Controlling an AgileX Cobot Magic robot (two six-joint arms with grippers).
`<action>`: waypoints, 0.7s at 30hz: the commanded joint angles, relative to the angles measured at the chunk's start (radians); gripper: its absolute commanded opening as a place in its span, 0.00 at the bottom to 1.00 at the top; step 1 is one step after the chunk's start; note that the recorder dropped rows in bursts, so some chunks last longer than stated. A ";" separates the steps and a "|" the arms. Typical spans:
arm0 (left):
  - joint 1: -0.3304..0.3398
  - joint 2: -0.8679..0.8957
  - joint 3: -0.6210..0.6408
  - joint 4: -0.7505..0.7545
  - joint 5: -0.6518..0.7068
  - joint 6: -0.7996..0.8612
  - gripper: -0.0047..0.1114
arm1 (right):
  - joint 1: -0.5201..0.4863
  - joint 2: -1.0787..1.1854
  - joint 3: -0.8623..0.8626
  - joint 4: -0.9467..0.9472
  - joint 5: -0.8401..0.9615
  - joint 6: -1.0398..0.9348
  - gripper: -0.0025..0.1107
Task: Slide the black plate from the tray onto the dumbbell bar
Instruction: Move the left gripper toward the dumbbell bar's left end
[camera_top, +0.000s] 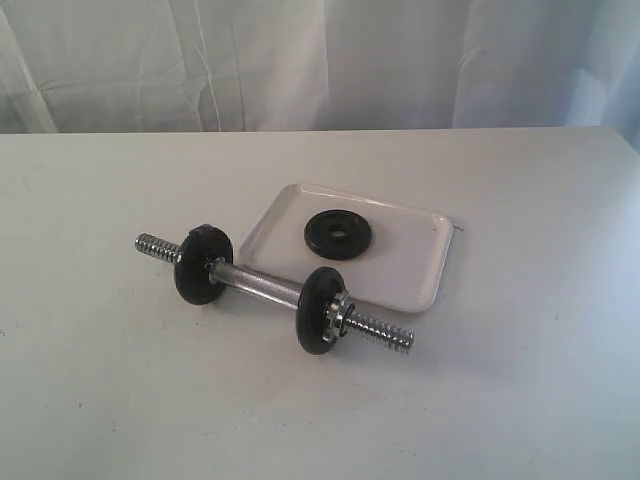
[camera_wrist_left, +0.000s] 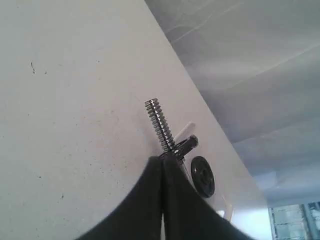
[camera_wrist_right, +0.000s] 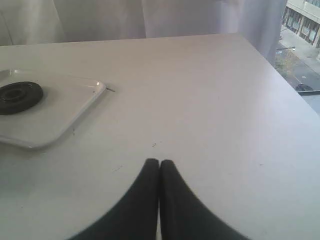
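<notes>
Far from the right hand (camera_wrist_right: 159, 163), the black plate (camera_wrist_right: 19, 96) lies in the tray (camera_wrist_right: 62, 116).

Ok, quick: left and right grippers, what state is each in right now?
Left gripper: closed, holding nothing.
Right gripper: closed, holding nothing.

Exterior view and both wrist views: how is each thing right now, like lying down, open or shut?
Tray: flat on the table.
Bar: lying on the table beside the tray, two discs on it.
Black plate: lying flat in the tray, not on the bar.
Left gripper: shut, empty.
Right gripper: shut, empty.
</notes>
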 joint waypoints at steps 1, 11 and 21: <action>0.004 0.180 -0.140 -0.011 0.032 0.156 0.04 | -0.008 -0.006 0.006 0.002 -0.014 0.001 0.02; -0.001 0.644 -0.487 -0.076 0.100 0.407 0.04 | -0.008 -0.006 0.006 0.002 -0.014 0.001 0.02; -0.097 0.976 -0.517 -0.480 0.262 0.397 0.04 | -0.008 -0.006 0.006 0.002 -0.014 0.001 0.02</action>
